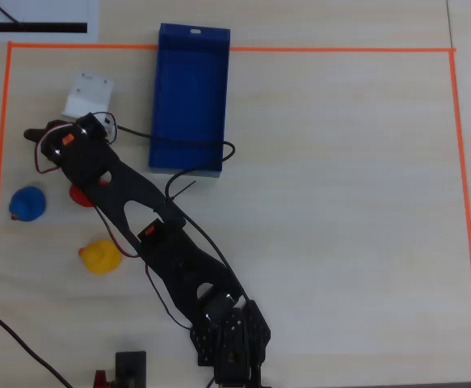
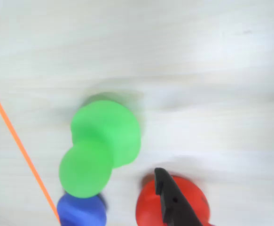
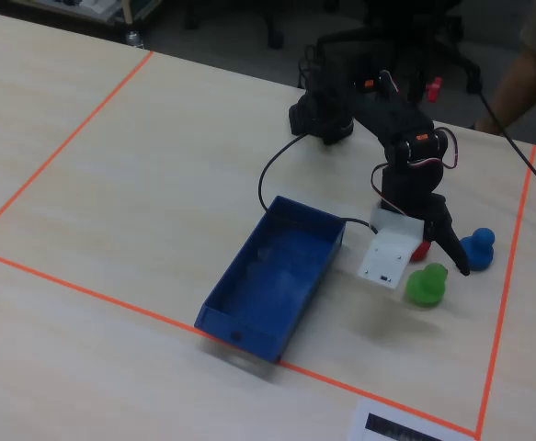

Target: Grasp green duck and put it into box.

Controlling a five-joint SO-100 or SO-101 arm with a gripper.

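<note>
Duck right of box

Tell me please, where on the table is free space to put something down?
The wide bare patch lies right of the box and arm, up to the orange tape, in the overhead view. It is crowded on the left: the blue duck, yellow duck, red duck and green duck cluster near the end effector.
</note>
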